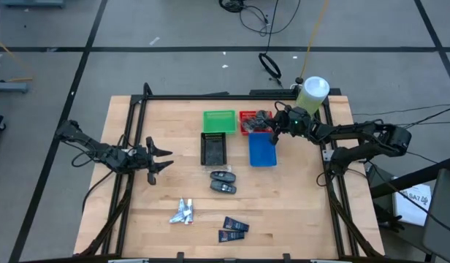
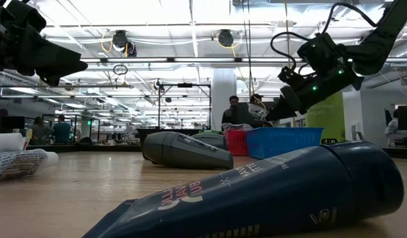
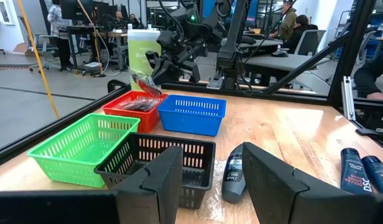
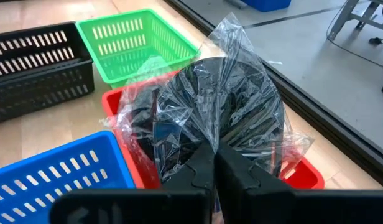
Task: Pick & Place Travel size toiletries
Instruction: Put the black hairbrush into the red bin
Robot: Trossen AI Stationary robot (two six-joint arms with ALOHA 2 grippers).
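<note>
My right gripper [image 4: 214, 163] is shut on the clear wrapper of a dark round disc, held over the red bin [image 1: 247, 117] at the table's far side. My left gripper [image 1: 158, 155] hangs open and empty above the table's left part. Two black oval pieces [image 1: 223, 181] lie on the wood at mid-table. Silver-white mini tubes [image 1: 182, 212] and dark navy packets [image 1: 234, 229] lie near the front edge. More dark wrapped items [image 3: 137, 104] lie in the red bin. My right gripper pinches only the disc's gathered wrapper [image 4: 210, 140] between its two shut fingers. The fingers come from the table's right, slanting slightly down. The disc stands out beyond the fingertips above the red bin [image 4: 303, 173]; whether it touches the bin's contents, I cannot tell.
A green bin [image 1: 218, 120], a black bin [image 1: 214, 148] and a blue bin [image 1: 262, 150] stand close around the red one. A large pale-green bottle [image 1: 311, 93] stands at the far right corner, beside my right arm. Bare wood lies between the bins and the front items.
</note>
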